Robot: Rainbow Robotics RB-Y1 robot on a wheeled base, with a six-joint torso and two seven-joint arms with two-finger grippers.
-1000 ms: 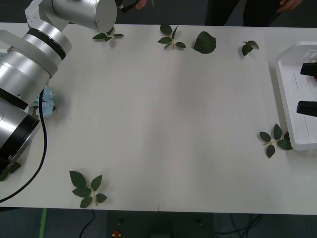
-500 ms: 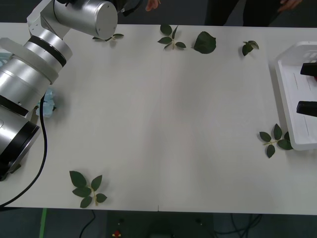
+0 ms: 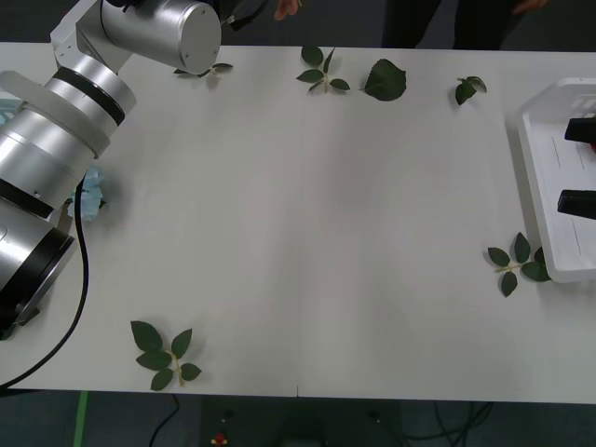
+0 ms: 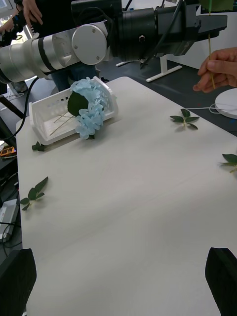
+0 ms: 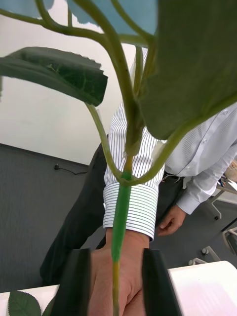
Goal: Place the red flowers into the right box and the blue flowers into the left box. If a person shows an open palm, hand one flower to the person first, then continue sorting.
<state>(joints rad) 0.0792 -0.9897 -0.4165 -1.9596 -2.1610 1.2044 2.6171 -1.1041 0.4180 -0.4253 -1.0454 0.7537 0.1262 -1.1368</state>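
Observation:
Past the table's far left edge, my left gripper (image 5: 117, 256) is raised with its black fingers (image 5: 79, 281) a little apart on either side of a blue flower's green stem (image 5: 121, 212), not touching it. A person's hand (image 4: 219, 69) is closed on that same stem just beyond the gripper. More blue flowers (image 4: 91, 111) lie in the left box (image 4: 39, 116), and one bloom (image 3: 90, 196) peeks out beside my left arm. My right gripper (image 3: 579, 166) hangs open over the right box (image 3: 533, 177). The red flowers are out of view.
Loose green leaf sprigs lie on the white table: one at the front left (image 3: 163, 356), one beside the right box (image 3: 515, 261) and several along the far edge (image 3: 384, 80). My left arm (image 3: 65, 121) stretches across the table's left side.
My left arm shifted slightly at the far left edge a second ago and has held still since. The person's hand stays at the gripper. My right arm has not moved.

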